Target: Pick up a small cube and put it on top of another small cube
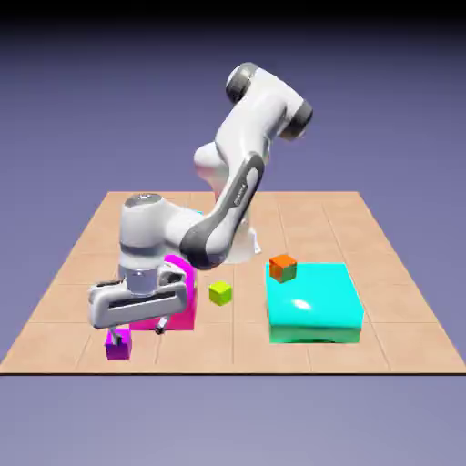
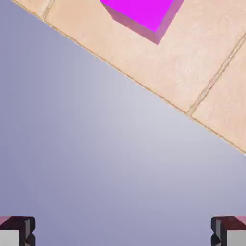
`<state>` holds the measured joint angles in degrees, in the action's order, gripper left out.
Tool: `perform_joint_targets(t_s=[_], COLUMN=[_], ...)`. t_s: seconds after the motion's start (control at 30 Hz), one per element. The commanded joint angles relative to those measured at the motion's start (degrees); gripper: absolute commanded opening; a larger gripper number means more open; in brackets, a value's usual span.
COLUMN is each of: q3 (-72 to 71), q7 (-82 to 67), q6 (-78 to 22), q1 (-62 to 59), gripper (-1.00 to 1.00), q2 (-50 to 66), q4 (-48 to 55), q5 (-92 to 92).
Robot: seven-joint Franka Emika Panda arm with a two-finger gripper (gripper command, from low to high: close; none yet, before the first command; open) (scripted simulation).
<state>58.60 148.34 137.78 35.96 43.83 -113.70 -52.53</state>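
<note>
The small cube (image 1: 117, 347), purple-magenta, sits near the table's front edge at the exterior view's left. My gripper (image 1: 137, 334) hangs low past the table's edge, open wide, neither fingertip (image 1: 116, 338) over the cube. In the hand view a purple-magenta cube (image 2: 141, 14), cut off by the top edge, lies on the tiles close to the table's edge. It is far from my gripper (image 2: 123, 233), whose two fingertips (image 2: 17, 231) stand at the bottom corners with nothing between them. A small yellow-green cube (image 1: 220, 292) and a small orange cube (image 1: 283, 267) lie further right.
A large glossy magenta block (image 1: 177, 296) stands right behind the hand. A large cyan block (image 1: 314, 305) at the exterior view's right carries the orange cube on its back corner. The table's front edge (image 2: 120, 72) runs close to the purple cube.
</note>
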Motion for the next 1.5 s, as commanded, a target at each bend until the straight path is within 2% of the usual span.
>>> perform_joint_targets(t_s=[0.0,0.2,0.37,0.4,0.57,1.47], q3=[0.1,0.7,-6.7,-6.7,-0.1,-41.7], q7=[2.5,16.3,13.2,13.2,15.5,-45.1], q6=[-1.8,-11.8,-6.2,-6.2,-12.1,-9.0], q1=[-1.2,-7.7,-12.7,-12.7,-8.3,-14.3], gripper=[0.0,0.0,0.0,-1.0,-1.0,-1.0], q2=[0.5,3.5,9.5,9.5,3.1,-51.7], q4=[-0.4,-2.8,-1.7,-1.7,-2.6,-32.1], q5=[0.9,6.2,-0.2,-0.2,6.4,38.2])
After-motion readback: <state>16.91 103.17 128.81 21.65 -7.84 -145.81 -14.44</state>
